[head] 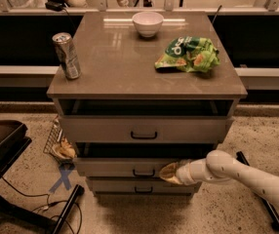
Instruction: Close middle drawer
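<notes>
- Here, a grey-beige cabinet (144,77) with three stacked drawers stands on a speckled floor, seen from the front and above.
- The middle drawer (115,167) is second in the stack. Its front juts slightly past the bottom drawer (115,185), with a dark gap showing above it, so it is partly pulled out.
- Its small black bar handle (143,172) sits at the centre of the flat front.
- The gripper (169,173) is low on the right side of the cabinet. Its tan tip lies against the middle drawer's front, just right of the handle.
- I cannot tell whether the gripper is wide or narrow, because it shows only as one tan shape against the drawer.
- The white arm (242,174) reaches in from the lower right corner, bent at a rounded joint, and runs leftward to the gripper.
- The top drawer (188,129) is also pulled out, with a dark opening between it and the cabinet top.
- On the cabinet top, a silver can (67,55) stands upright near the left edge, a white bowl (148,23) sits at the back centre, and a green chip bag (188,54) lies on the right.
- Left of the cabinet, a wire basket (55,141) leans by the drawers, and a blue tape cross (62,179) marks the floor.
</notes>
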`<state>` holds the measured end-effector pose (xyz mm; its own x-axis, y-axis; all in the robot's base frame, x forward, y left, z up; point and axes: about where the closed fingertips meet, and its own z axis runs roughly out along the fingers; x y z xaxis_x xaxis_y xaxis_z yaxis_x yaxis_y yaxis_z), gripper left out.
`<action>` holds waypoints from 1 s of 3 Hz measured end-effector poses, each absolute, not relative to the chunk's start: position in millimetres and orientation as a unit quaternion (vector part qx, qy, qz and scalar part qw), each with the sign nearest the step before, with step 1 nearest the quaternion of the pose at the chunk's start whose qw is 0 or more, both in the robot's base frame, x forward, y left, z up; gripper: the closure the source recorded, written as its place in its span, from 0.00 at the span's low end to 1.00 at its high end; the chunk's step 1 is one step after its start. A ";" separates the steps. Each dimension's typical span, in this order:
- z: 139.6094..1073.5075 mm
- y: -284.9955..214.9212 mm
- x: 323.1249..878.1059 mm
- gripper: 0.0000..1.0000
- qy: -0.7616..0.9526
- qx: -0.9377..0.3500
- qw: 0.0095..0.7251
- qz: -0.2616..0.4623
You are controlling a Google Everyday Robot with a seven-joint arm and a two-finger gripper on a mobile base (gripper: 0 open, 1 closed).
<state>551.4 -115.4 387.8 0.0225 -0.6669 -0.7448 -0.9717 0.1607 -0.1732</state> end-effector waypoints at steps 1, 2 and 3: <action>389.1 -115.4 551.4 1.00 0.668 -0.614 0.367 0.208; 385.4 -119.1 568.0 1.00 0.664 -0.612 0.375 0.210; 378.7 -125.2 579.5 1.00 0.662 -0.606 0.385 0.215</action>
